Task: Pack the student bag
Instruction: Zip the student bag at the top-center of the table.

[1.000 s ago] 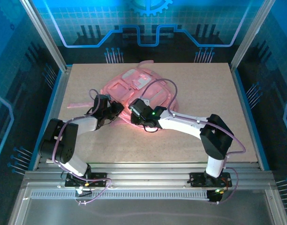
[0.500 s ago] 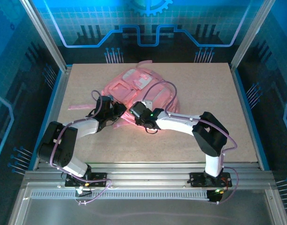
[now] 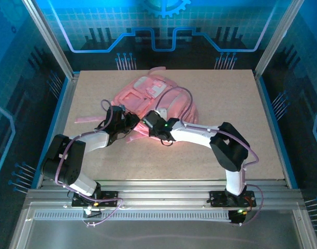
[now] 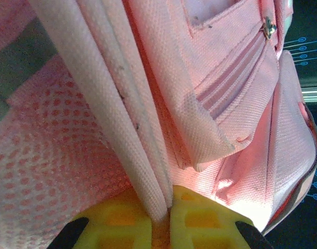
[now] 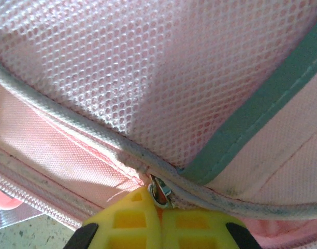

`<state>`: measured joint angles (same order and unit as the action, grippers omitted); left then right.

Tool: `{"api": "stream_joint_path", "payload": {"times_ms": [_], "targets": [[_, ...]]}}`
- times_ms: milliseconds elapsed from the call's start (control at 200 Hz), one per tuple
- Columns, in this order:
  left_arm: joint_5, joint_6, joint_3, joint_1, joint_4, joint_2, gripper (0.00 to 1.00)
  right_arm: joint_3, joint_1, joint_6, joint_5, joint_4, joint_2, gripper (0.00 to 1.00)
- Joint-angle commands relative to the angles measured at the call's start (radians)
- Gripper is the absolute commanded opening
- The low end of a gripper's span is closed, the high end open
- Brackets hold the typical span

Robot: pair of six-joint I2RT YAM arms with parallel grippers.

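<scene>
The student bag (image 3: 166,96), a soft pink backpack with pale patches, lies flat at the middle back of the table. My left gripper (image 3: 128,122) sits at its near left edge. In the left wrist view the yellow fingers (image 4: 122,223) are shut on a pale folded strap (image 4: 112,104) of the bag (image 4: 236,67). My right gripper (image 3: 146,121) is just to the right, against the bag's near edge. The right wrist view shows my right gripper (image 5: 159,201) shut on a small metal zipper pull (image 5: 159,191) below the bag's mesh panel (image 5: 148,67).
A thin pink strap (image 3: 85,118) trails left over the table (image 3: 231,98), and another pokes out behind the bag (image 3: 158,69). Metal frame posts and blue walls enclose the table. The two grippers are very close together.
The right arm's elbow has swung left and its gripper has come down slightly at the bag's edge. The left gripper has edged a little toward the bag.
</scene>
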<state>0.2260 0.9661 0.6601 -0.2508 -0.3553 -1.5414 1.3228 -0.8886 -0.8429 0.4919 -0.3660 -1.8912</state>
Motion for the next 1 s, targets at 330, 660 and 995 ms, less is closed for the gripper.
{"api": "stream_joint_path", "payload": {"times_ms": [330, 660, 995], "targets": [[0.049, -0.139, 0.166, 0.085, 0.177, -0.036, 0.08, -0.206, 0.255, 0.37, -0.154, -0.115, 0.228, 0.0], [0.052, -0.18, 0.248, 0.117, 0.197, -0.148, 0.07, -0.152, 0.357, 0.572, -0.33, -0.259, 0.255, 0.0], [0.08, -0.251, 0.447, 0.131, 0.255, -0.299, 0.1, -0.108, 0.337, 0.551, -0.495, -0.257, 0.24, 0.0]]}}
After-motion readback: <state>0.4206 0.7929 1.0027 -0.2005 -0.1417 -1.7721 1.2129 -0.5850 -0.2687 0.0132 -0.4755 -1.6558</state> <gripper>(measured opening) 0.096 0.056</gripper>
